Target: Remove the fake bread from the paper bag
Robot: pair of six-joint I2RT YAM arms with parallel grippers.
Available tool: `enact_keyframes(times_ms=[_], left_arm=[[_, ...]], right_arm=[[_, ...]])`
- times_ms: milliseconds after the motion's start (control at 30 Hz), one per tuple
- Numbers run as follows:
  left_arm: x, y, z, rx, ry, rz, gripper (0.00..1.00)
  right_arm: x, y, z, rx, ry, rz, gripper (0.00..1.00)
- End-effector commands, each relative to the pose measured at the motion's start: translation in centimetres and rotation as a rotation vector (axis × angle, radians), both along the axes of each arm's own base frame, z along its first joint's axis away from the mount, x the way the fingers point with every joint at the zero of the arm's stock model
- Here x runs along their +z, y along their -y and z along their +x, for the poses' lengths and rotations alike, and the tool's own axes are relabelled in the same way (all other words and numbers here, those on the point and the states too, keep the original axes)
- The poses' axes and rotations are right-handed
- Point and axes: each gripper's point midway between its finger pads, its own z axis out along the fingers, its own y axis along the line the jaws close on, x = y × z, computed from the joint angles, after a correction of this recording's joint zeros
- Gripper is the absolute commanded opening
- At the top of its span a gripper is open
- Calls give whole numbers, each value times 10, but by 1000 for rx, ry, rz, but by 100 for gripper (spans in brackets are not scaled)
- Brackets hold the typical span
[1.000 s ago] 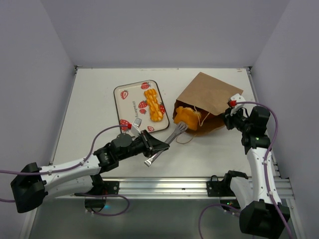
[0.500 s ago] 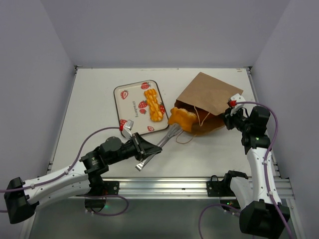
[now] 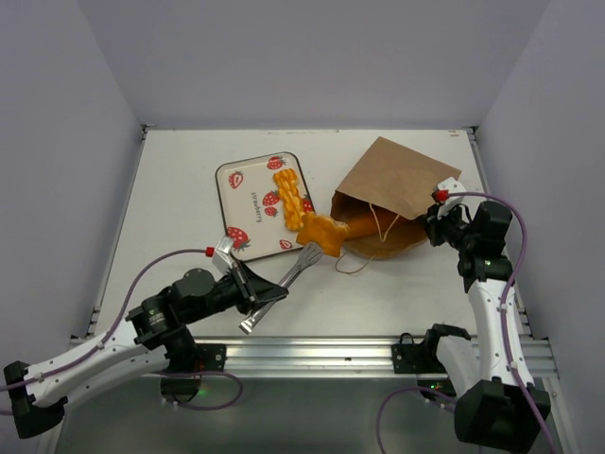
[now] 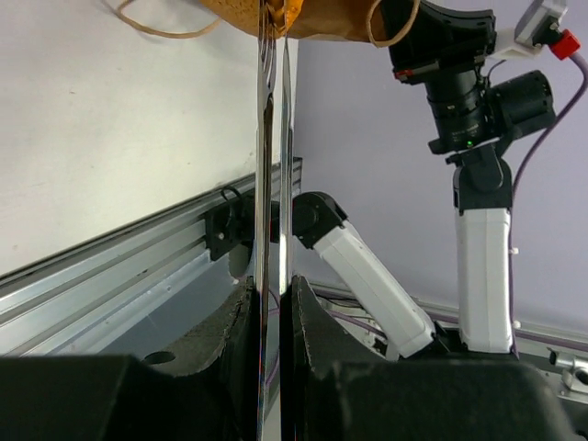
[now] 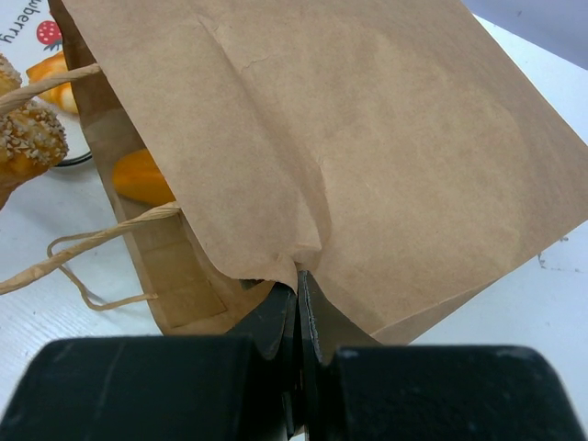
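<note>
The brown paper bag (image 3: 397, 184) lies on its side, mouth toward the left. My left gripper (image 3: 262, 294) is shut on the silver tongs (image 3: 295, 268), whose tips pinch an orange-golden bread (image 3: 319, 233) just outside the bag's mouth. In the left wrist view the tongs (image 4: 273, 165) run up between my fingers to that bread (image 4: 262, 11). My right gripper (image 3: 430, 225) is shut on the bag's near edge (image 5: 349, 138). Another smooth orange bread (image 5: 142, 176) shows inside the bag. A braided loaf (image 3: 293, 200) lies on the strawberry tray (image 3: 248, 194).
One of the bag's loop handles (image 3: 354, 263) trails on the table in front of its mouth; the other hangs across the mouth. Grey walls enclose the table on three sides. The metal rail (image 3: 312, 352) runs along the near edge between the arm bases.
My left arm has drawn back toward the near left, pulling the tongs and the pinched bread out of the bag's mouth toward the tray. The right arm has not moved.
</note>
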Motion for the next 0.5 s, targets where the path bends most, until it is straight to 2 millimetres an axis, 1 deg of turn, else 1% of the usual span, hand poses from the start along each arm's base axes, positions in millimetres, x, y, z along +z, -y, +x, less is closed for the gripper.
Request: enact_keyframes(times_ms=[0, 67, 100, 167, 233, 267, 367, 467], left_arm=[[29, -12, 8, 69, 71, -8, 0], [33, -20, 10, 93, 79, 13, 0], [35, -24, 13, 121, 86, 22, 0], [43, -31, 15, 149, 102, 28, 0], [44, -36, 17, 165, 104, 51, 0], [48, -38, 17, 172, 110, 50, 0], [39, -47, 24, 227, 98, 104, 0], [35, -53, 32, 287, 91, 110, 0]], right_arm=[[14, 6, 8, -25, 49, -11, 0], [14, 6, 8, -25, 49, -11, 0], [14, 6, 8, -25, 50, -11, 0], [13, 6, 8, -25, 48, -12, 0], [13, 6, 8, -23, 48, -12, 0], [13, 6, 9, -25, 50, -12, 0], [13, 6, 8, -23, 50, -12, 0], [14, 6, 8, -24, 53, -10, 0]])
